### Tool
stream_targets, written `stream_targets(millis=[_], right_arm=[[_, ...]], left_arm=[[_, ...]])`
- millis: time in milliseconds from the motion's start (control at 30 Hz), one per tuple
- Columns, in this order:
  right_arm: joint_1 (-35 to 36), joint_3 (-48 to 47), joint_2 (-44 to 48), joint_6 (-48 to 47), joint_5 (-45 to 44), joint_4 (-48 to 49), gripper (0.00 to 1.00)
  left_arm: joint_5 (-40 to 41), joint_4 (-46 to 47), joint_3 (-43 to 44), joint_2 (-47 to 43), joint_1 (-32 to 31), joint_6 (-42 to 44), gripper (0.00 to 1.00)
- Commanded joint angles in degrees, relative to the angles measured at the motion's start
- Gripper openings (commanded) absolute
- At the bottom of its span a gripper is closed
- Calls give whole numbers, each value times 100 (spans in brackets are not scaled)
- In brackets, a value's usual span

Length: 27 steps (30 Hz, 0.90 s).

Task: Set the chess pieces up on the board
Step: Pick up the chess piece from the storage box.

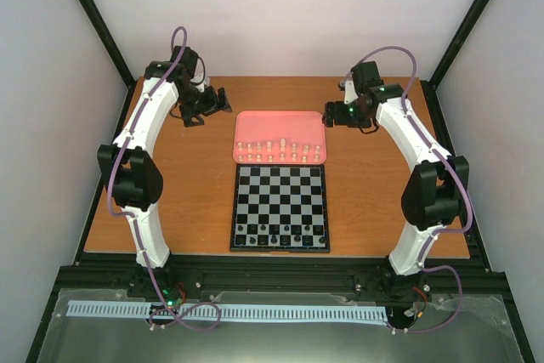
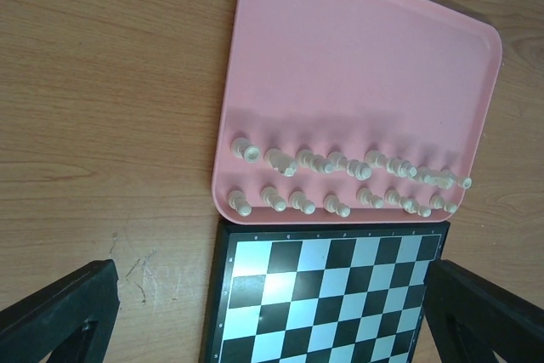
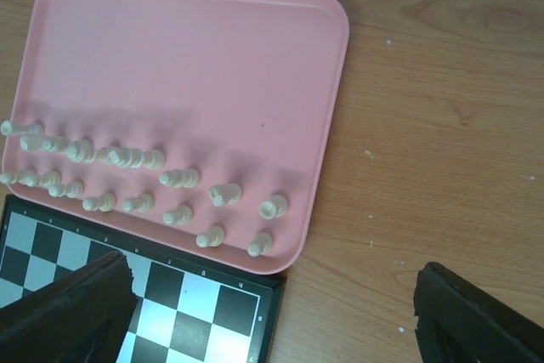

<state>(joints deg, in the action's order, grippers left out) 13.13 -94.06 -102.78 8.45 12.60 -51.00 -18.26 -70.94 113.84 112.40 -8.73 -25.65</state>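
- Task barely begun, by my read: none of the cream chess pieces (image 1: 280,152) stands on the board (image 1: 280,189).
- All the cream pieces I can see stand in two rough rows along the near edge of the pink tray (image 1: 280,125), which touches the board's far edge.
- Board's far rows are bare; black pieces (image 1: 280,240) sit along its near edge, too small to count.
- What's left: every cream piece needs to be moved from the tray onto the far rows.
- Left gripper (image 1: 208,108) hovers above the table just left of the tray's far corner, jaws wide apart, holding nothing.
- Right gripper (image 1: 333,115) hovers just right of the tray, jaws spread wide too, empty.
- Top view alone shows the black pieces and both arms.
- Left wrist view resolves single cream pieces; a few in the right part of the rows look tipped or leaning on each other.
- Right wrist view shows the tray's right-hand pieces spaced apart and upright, the easier first picks I'd guess.
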Motion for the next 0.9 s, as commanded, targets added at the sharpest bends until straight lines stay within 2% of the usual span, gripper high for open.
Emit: stream_targets(millis=[0, 167, 333, 500, 567, 867], right_arm=[[111, -127, -181, -10, -205, -170, 86], [453, -110, -434, 48, -611, -373, 73], [686, -193, -765, 92, -680, -484, 68], [735, -159, -1162, 254, -626, -438, 52], [753, -227, -1292, 308, -558, -494, 49], [1019, -441, -1742, 441, -633, -603, 41]], left_arm=[[20, -51, -54, 18, -1, 128, 100], [69, -59, -241, 4, -49, 163, 100], [182, 113, -784, -238, -80, 234, 100], [338, 140, -1143, -336, -85, 431, 100], [336, 122, -1189, -357, -86, 499, 100], [330, 83, -1264, -349, -85, 718, 100]])
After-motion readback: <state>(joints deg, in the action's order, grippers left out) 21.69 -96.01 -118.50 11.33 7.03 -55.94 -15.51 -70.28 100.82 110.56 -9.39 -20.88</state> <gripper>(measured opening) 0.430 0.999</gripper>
